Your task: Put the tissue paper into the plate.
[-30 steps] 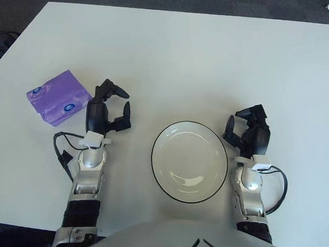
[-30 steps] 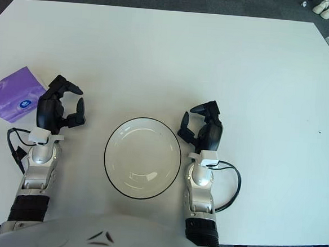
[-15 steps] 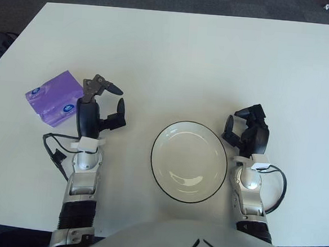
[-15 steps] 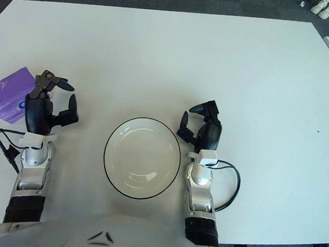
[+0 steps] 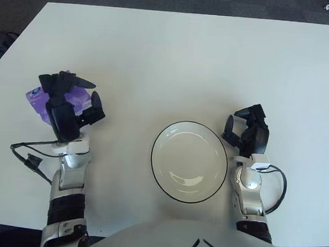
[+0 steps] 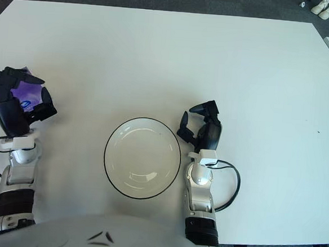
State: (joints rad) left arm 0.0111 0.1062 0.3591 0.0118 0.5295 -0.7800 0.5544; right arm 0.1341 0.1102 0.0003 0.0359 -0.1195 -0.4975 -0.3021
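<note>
Hovering left hand (image 5: 70, 103) over purple tissue pack (image 5: 76, 99), plate (image 5: 189, 161) beside

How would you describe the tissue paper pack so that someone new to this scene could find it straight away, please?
Start at the white table and look left of the black-rimmed plate, toward the table's left edge. There the left robot hand shows over a small soft pack, the tissue paper. It is the only purple thing on the table, with small blue-and-white ovals printed on it.

Purple tissue pack (image 5: 76, 98), empty plate (image 5: 189, 162)
</note>
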